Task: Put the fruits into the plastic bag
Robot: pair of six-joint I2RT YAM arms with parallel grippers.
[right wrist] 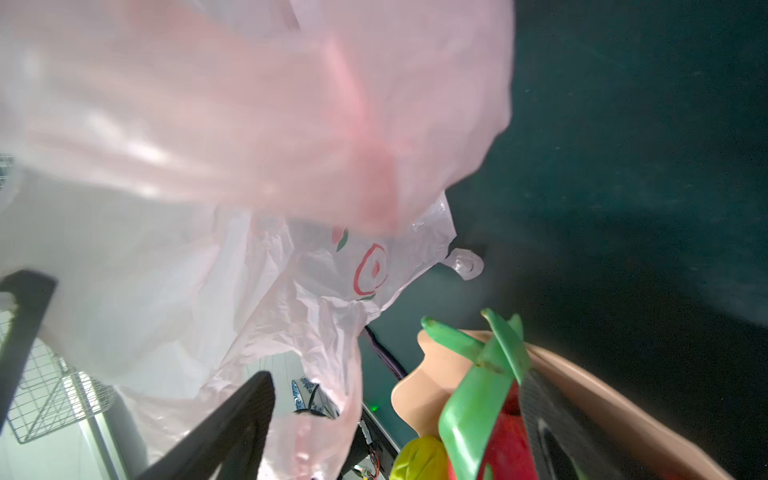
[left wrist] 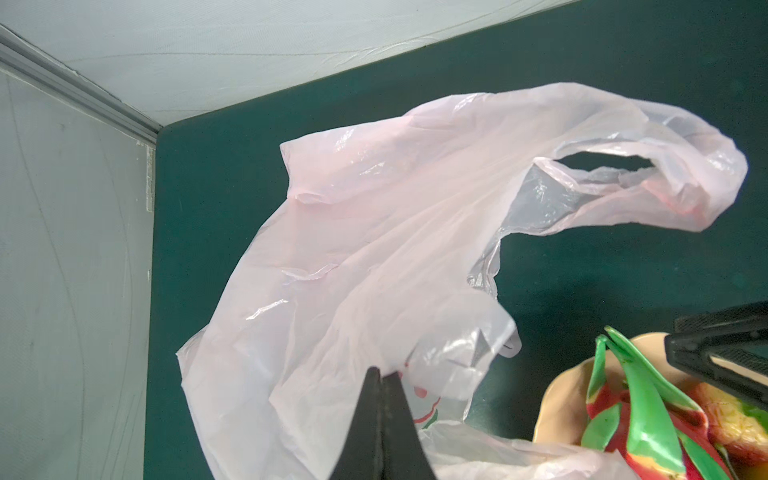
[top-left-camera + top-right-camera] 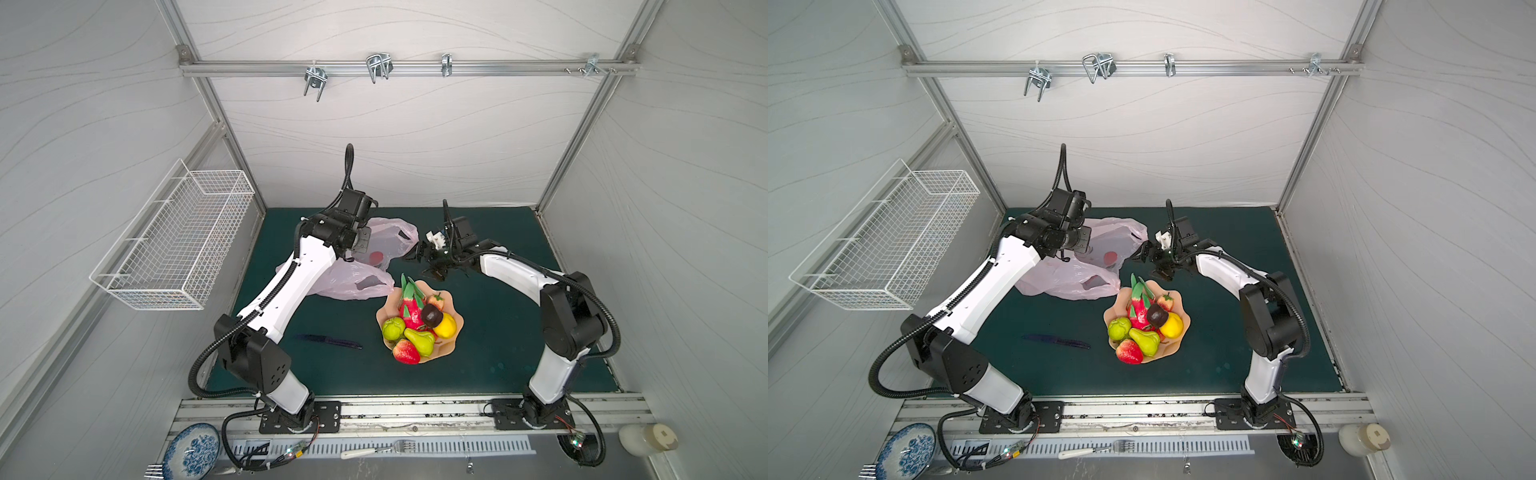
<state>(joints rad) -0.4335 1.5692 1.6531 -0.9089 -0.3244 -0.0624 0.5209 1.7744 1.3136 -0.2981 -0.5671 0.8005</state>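
The pale-pink plastic bag (image 3: 357, 284) (image 2: 374, 228) lies crumpled at the back of the green mat. My left gripper (image 3: 348, 257) (image 2: 380, 374) is shut on a fold of its film near the red print and holds that part up. My right gripper (image 3: 419, 264) (image 1: 395, 415) stands open beside the bag's handle loop and above the bowl's far edge, with nothing between its fingers. The fruits sit in the peach bowl (image 3: 457, 318): a dragon fruit (image 3: 411, 305), two strawberries (image 3: 406, 351), a pear (image 3: 420, 338), a knobbly green fruit (image 3: 392, 328), a lemon (image 3: 444, 325) and a dark fruit (image 3: 431, 316).
A dark purple knife (image 3: 328, 340) lies on the mat left of the bowl. A white wire basket (image 3: 174, 241) hangs on the left wall. A blue-patterned plate (image 3: 191, 451), a fork (image 3: 378, 449) and a pale jar (image 3: 648, 438) sit along the front ledge.
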